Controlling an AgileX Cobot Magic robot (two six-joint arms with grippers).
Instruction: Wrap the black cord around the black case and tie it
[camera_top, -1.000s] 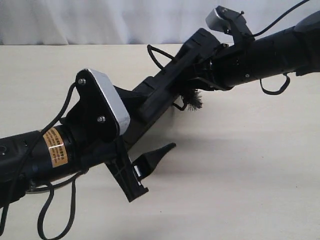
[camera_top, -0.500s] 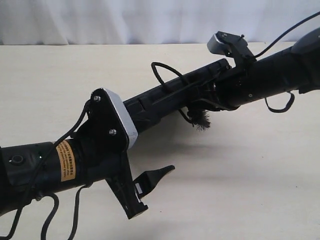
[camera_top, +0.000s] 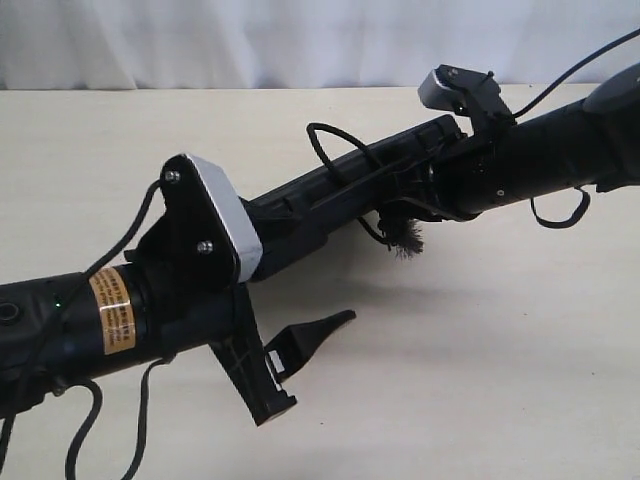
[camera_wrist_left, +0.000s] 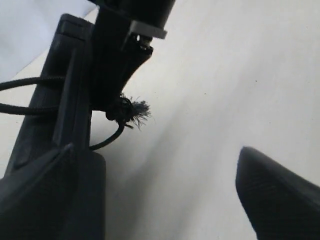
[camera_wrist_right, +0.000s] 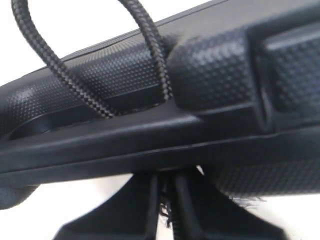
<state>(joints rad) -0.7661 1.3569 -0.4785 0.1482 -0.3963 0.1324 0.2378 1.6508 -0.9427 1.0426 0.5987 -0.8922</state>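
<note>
Black braided cord (camera_wrist_right: 155, 55), black stippled case (camera_wrist_right: 225, 65)

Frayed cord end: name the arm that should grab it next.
Left, likely. The right tool is clamped on the cord, so it cannot let go. The left tool is open with nothing between its fingers, and the frayed end dangles under the case in its camera's view.

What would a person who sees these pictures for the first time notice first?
First comes the black case, held slantwise off the table between the two arms, across the middle of the exterior view. A loop of the black cord arches over it, and the cord's frayed knot hangs just below, beside the right end effector.
</note>
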